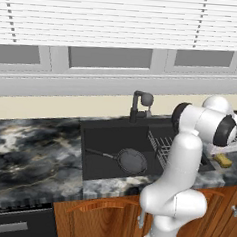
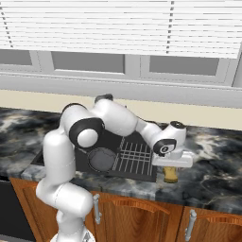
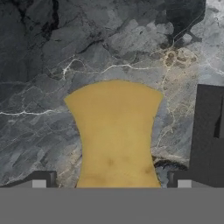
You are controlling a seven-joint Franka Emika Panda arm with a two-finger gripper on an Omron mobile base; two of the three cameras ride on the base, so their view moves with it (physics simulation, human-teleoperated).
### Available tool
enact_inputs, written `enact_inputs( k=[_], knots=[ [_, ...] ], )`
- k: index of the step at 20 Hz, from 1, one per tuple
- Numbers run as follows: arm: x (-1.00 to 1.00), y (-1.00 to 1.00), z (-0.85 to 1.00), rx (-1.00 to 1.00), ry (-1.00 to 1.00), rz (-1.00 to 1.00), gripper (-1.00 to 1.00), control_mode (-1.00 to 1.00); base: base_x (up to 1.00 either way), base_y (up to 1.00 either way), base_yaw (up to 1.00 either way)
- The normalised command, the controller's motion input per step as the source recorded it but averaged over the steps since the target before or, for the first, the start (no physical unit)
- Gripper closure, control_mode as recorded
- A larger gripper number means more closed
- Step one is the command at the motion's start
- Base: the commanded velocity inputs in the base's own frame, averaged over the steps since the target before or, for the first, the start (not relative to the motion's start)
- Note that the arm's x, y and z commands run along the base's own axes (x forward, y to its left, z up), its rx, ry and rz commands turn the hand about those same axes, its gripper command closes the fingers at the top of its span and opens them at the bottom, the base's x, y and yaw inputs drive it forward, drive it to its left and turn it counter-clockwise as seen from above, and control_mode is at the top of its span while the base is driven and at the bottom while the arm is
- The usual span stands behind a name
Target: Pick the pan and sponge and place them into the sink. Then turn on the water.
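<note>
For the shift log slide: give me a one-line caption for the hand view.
Open gripper poised over the yellow sponge lying on the dark marble counter, fingertips on either side.

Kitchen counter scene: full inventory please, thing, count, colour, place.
Round shallow frying pan: 1, dark grey, in the sink, handle pointing left.
Hourglass-shaped sponge block: 1, yellow, on the counter right of the sink, under the gripper.
Recessed sink basin: 1, black, set in the counter.
Faucet: 1, black, behind the sink.
Wire dish rack: 1, pale wire, right part of the sink.
Marble counter: 1, black and grey.
Gripper: 1, dark fingers, open, straddling the sponge.
</note>
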Motion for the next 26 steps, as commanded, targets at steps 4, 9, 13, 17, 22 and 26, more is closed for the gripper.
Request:
enact_inputs(
  k=[4, 9, 13, 17, 22, 26],
  knots=[
    [-0.02, -0.07, -0.36, -0.01, 0.01, -0.01, -1.0, -1.0, 0.0, 0.0, 0.0],
    [-0.02, -0.04, -0.41, 0.0, 0.0, -0.01, -1.0, -1.0, 0.0, 0.0, 0.0],
    [-0.02, 0.02, -0.43, -0.01, 0.0, -0.01, 1.0, -1.0, 0.0, 0.0, 0.0],
    [-0.15, 0.0, -0.35, 0.0, -0.02, -0.02, 1.0, -1.0, 0.0, 0.0, 0.0],
    [-0.15, 0.02, -0.27, 0.0, -0.02, -0.04, 1.0, -1.0, 0.0, 0.0, 0.0],
    [0.0, 0.01, 0.0, 0.01, 0.0, -0.01, 1.0, -1.0, 0.0, 0.0, 0.0]
  ],
)
